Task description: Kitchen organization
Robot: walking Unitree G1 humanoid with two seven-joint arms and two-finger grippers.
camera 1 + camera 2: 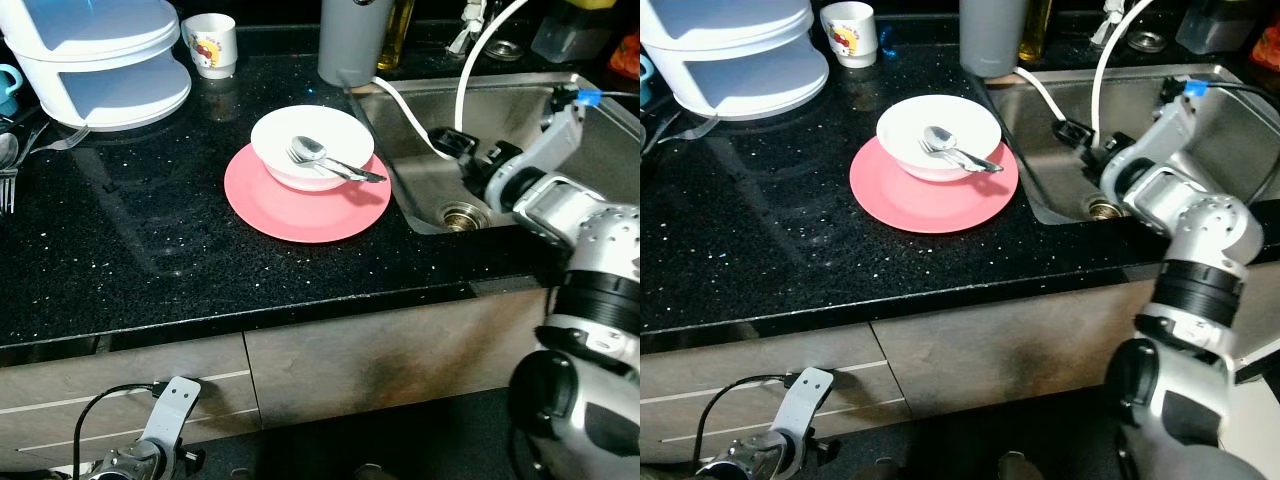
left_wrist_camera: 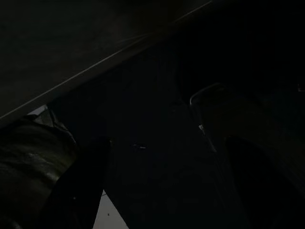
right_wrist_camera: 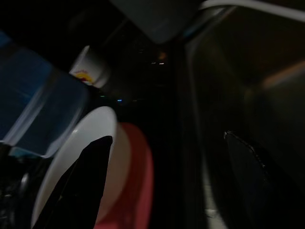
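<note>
So the black speckled bench (image 1: 150, 240) has a pink plate (image 1: 300, 205) sitting near the sink edge, with a white bowl (image 1: 312, 146) on top of it. There's a spoon (image 1: 318, 153) and a fork (image 1: 310, 163) lying in the bowl, handles pointing toward the sink and poking out over the rim.

The steel sink (image 1: 600, 150) is just right of the plate. The robot's right arm is reaching over it, and the right pincer (image 1: 462, 150) hangs above the basin near the drain (image 1: 462, 214), not touching anything. In the right wrist view its two black fingers (image 3: 81, 186) are spread apart with nothing between them, and you can see the bowl and plate past them. A white hose (image 1: 470, 70) loops down into the sink right by the pincer.

Left arm just hangs down low in front of the cabinet drawers (image 1: 130, 390). The left pincer (image 2: 157, 191) shows in its dark wrist view with the fingers spread, holding nothing.

Back of the bench: a white tiered container (image 1: 100, 60) at the far left, a small white cup with a cartoon print (image 1: 211, 44) beside it, a grey canister (image 1: 352, 40) by the sink corner, and a yellowish bottle (image 1: 397, 30) just behind that. Some cutlery (image 1: 10, 165) lies at the far left edge.
</note>
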